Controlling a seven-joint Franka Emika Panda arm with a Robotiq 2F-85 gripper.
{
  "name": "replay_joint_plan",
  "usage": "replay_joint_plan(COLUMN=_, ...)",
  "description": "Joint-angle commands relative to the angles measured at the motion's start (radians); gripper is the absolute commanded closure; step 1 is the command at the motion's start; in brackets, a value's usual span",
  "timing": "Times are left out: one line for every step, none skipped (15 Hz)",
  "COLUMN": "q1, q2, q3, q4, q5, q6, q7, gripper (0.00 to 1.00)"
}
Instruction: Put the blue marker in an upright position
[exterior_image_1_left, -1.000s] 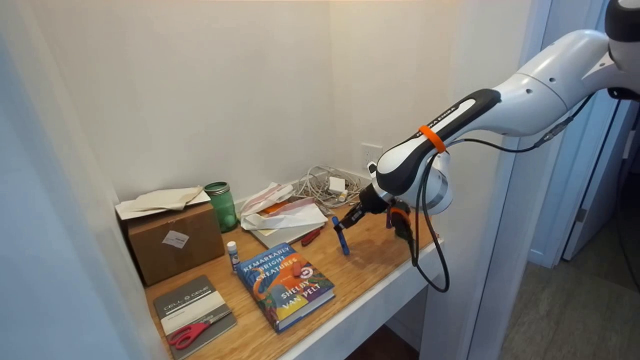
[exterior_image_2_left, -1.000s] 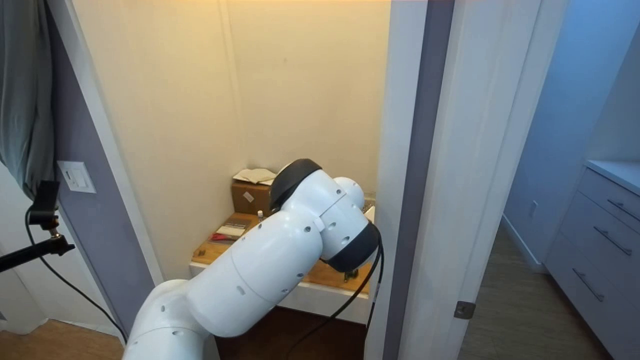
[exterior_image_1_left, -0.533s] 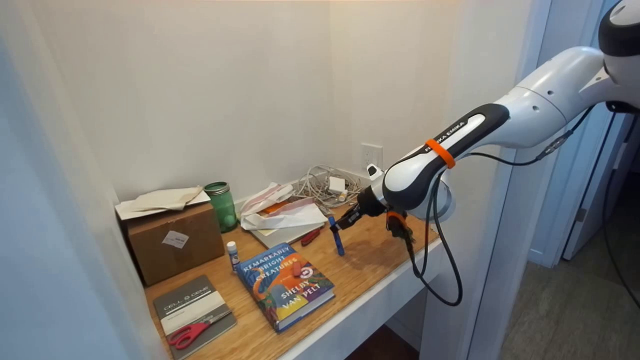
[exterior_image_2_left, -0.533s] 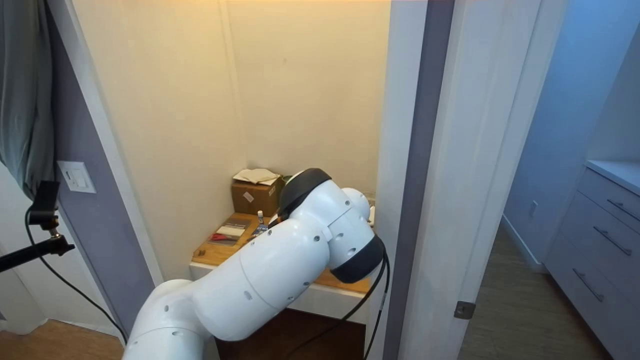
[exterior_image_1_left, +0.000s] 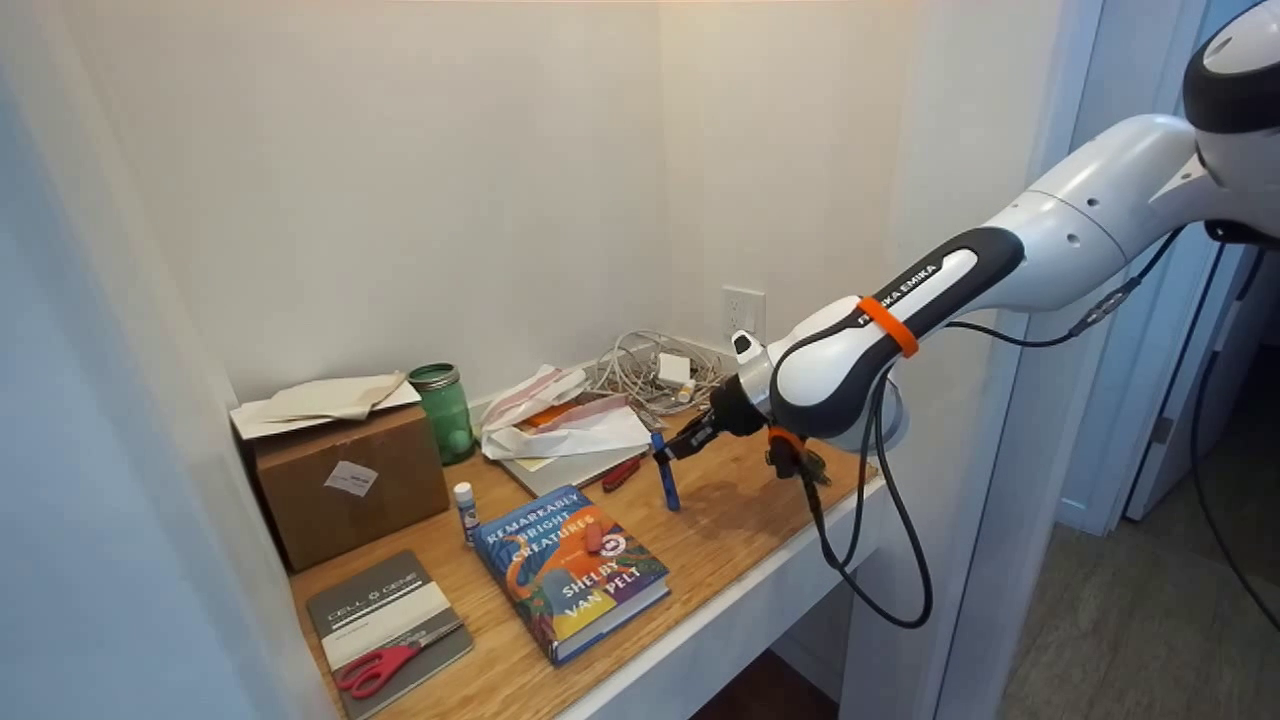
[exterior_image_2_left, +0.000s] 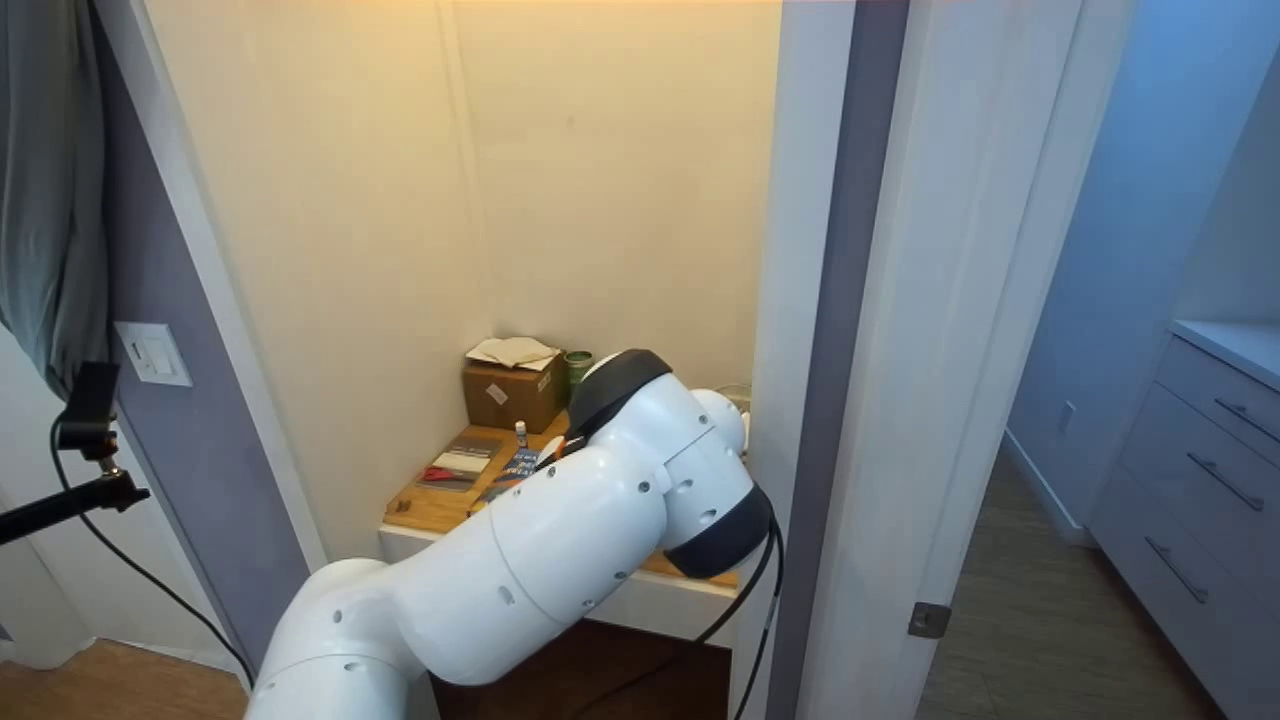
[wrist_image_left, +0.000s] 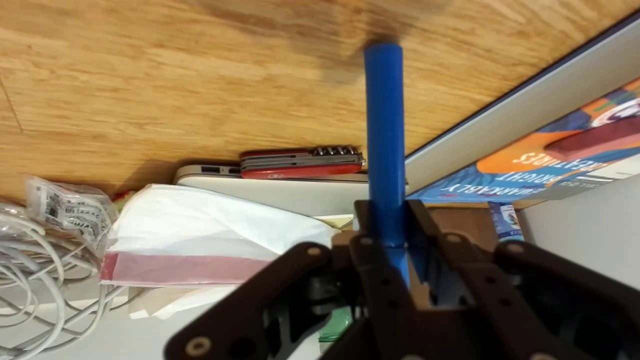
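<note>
Blue, slightly tilted, the marker (wrist_image_left: 385, 130) is pinched in the hand (wrist_image_left: 390, 220), near the book (exterior_image_1_left: 572, 572) on the tabletop (exterior_image_1_left: 745, 505).

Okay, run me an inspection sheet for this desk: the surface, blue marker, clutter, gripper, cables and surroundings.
Surface: wooden desktop, light brown with visible grain.
Job's things: blue marker nearly upright, leaning slightly in an exterior view; whether its lower end touches the desktop can't be told.
Clutter: hardcover book, upright glue stick; red Swiss Army knife beside a silver laptop; red-handled scissors on a grey notebook; papers on a cardboard box, green jar next to it.
Gripper: closed on the blue marker.
Cables: white cables tangled at the desktop's rear; black cables hanging in a loop from the arm.
Surroundings: pale walls, wall outlet, light switch.
</note>
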Motion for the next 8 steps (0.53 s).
replay_joint_plan(q1=0.016, q2=0.053, q3=-0.019, q4=0.057, q5=-0.092, q6=0.036, q7=0.052, gripper=0.96)
replay_joint_plan(q1=0.014, q2=0.067, q3=-0.019, q4=0.068, q5=-0.11, q6=0.041, q7=0.055, gripper=0.96)
replay_joint_plan(q1=0.014, q2=0.081, q3=-0.019, q4=0.081, q5=-0.127, q6=0.044, q7=0.057, gripper=0.96)
replay_joint_plan(q1=0.012, q2=0.098, q3=-0.017, q4=0.095, q5=-0.146, q6=0.043, q7=0.058, gripper=0.96)
replay_joint_plan(q1=0.014, q2=0.11, q3=-0.019, q4=0.106, q5=-0.162, q6=0.045, q7=0.06, gripper=0.96)
replay_joint_plan(q1=0.016, q2=0.123, q3=-0.018, q4=0.12, q5=-0.177, q6=0.043, q7=0.062, gripper=0.96)
replay_joint_plan(q1=0.017, q2=0.134, q3=-0.017, q4=0.131, q5=-0.189, q6=0.041, q7=0.065, gripper=0.96)
replay_joint_plan(q1=0.017, q2=0.148, q3=-0.016, q4=0.145, q5=-0.203, q6=0.039, q7=0.067, gripper=0.96)
